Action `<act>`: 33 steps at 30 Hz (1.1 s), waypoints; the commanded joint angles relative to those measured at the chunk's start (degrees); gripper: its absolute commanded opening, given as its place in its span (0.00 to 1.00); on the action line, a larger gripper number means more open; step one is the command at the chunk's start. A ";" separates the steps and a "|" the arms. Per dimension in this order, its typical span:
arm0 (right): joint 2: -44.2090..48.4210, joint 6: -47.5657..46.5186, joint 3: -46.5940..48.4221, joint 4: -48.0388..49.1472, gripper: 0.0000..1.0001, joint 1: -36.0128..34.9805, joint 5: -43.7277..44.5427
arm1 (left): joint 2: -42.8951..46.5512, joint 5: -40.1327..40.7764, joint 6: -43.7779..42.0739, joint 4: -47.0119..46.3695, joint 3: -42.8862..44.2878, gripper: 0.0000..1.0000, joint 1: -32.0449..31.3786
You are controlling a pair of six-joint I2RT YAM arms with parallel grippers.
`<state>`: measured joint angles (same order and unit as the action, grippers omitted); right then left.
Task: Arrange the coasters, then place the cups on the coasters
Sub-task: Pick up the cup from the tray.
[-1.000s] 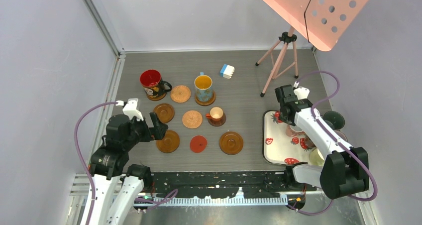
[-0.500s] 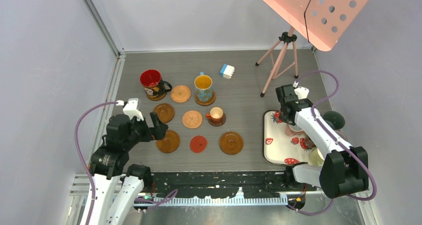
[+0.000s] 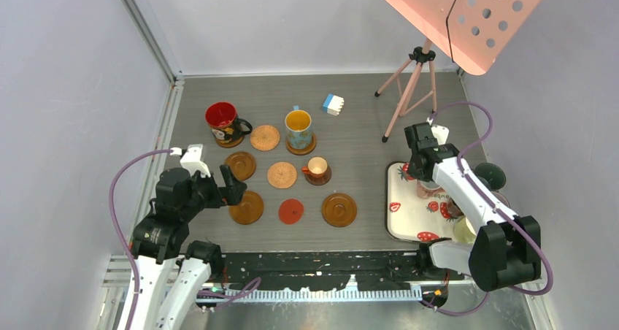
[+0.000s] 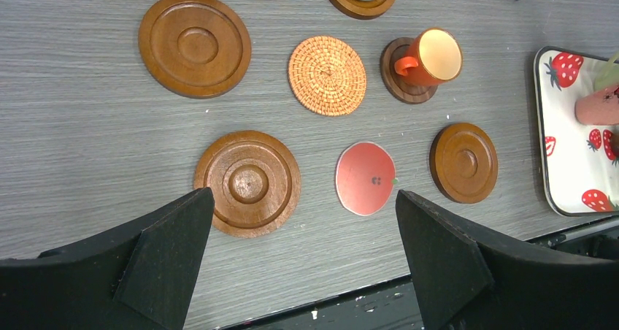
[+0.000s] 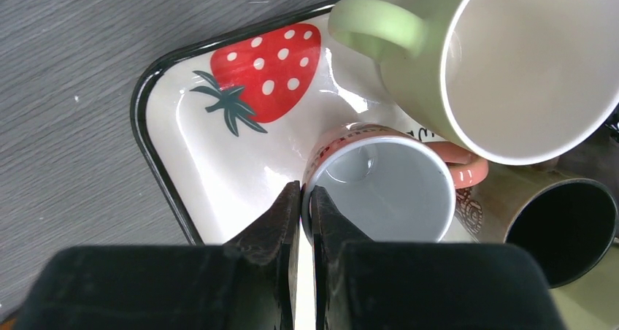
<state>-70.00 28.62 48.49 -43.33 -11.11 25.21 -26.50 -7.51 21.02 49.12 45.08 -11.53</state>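
Observation:
My right gripper (image 5: 306, 198) is shut on the near rim of a pink cup (image 5: 379, 191), one finger inside and one outside. That cup stands on the strawberry tray (image 5: 175, 133) beside a pale green cup (image 5: 511, 60) and a dark-lined cup (image 5: 562, 228). From above, the right gripper (image 3: 427, 186) is over the tray (image 3: 398, 213). My left gripper (image 4: 303, 198) hangs open above a ringed wooden coaster (image 4: 247, 182) and a red coaster (image 4: 365, 177). Bare coasters (image 3: 282, 174) lie in rows. A red-inside cup (image 3: 223, 120), a blue cup (image 3: 298, 129) and an orange cup (image 4: 431, 56) each stand on coasters.
A blue-and-white block (image 3: 333, 104) lies at the back of the table. A pink tripod stand (image 3: 412, 89) with a perforated panel (image 3: 467, 16) rises at the back right. A dark green cup (image 3: 487, 175) sits on the right part of the tray. Grey walls close both sides.
The right gripper's fingers have closed onto the pink cup's rim over the tray. The left arm has stayed where it was, still open.

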 commanded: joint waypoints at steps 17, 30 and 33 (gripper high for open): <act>4.41 -7.66 14.11 -2.10 0.05 -10.29 -2.91 | 0.61 2.52 0.69 -0.27 0.36 0.99 -0.10; 0.14 -21.37 16.30 7.31 0.05 -23.86 -12.20 | 0.97 4.28 1.31 -0.24 0.09 0.99 -0.16; -0.19 -24.31 16.71 9.12 0.05 -25.50 -14.82 | 0.22 4.34 1.31 0.12 0.35 0.99 -0.15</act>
<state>-70.46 10.52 61.54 -40.47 -35.11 14.04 -25.32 -3.92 22.11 49.80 45.08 -11.57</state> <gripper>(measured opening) 0.137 0.992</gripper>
